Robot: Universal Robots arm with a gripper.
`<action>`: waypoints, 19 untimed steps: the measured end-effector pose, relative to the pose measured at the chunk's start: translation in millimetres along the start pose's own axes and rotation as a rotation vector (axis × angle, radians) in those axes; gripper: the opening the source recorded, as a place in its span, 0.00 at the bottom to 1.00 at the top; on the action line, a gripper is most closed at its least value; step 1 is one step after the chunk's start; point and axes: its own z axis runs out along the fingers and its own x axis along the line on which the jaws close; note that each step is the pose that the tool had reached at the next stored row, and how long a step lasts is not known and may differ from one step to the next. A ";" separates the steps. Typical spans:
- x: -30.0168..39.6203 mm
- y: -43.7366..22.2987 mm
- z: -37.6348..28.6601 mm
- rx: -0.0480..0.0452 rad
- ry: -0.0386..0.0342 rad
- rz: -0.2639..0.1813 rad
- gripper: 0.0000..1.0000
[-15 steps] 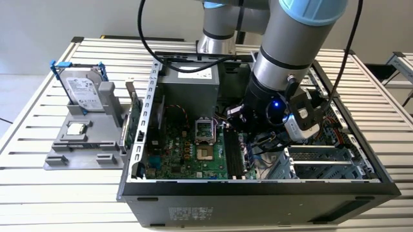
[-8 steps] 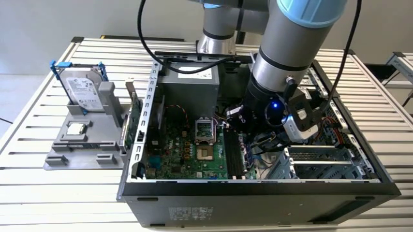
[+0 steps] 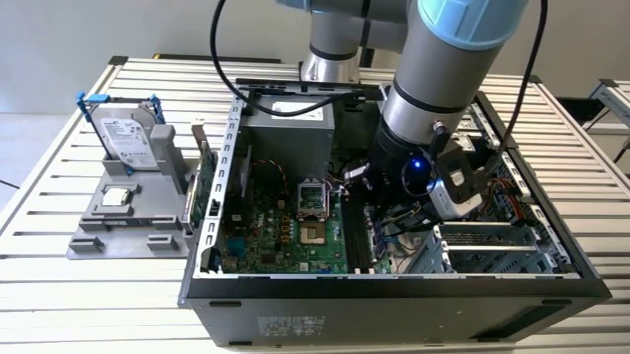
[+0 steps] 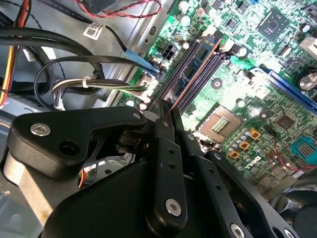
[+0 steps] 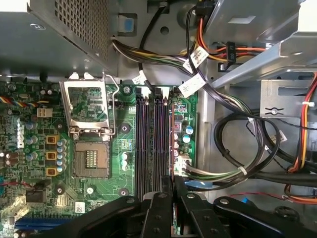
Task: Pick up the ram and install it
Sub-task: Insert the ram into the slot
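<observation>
We see the tool (image 5: 173, 191) clenched on the ram (image 4: 194, 62) | stick stands edge-down over the motherboard (image 5: 124, 129) slots (image 5: 148, 144), long axis along them, running toward 12 o'clock from the fingertips (image 4: 173, 115).

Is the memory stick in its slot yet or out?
In a slot: in the second wrist view the ram stands on edge in the outermost slot; the end effector is closed around its near end. Fully clicked down? Cannot tell.
</observation>
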 end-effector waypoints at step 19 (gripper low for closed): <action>0.6 2.1 17.8 0.0002 0.0009 0.000 0.00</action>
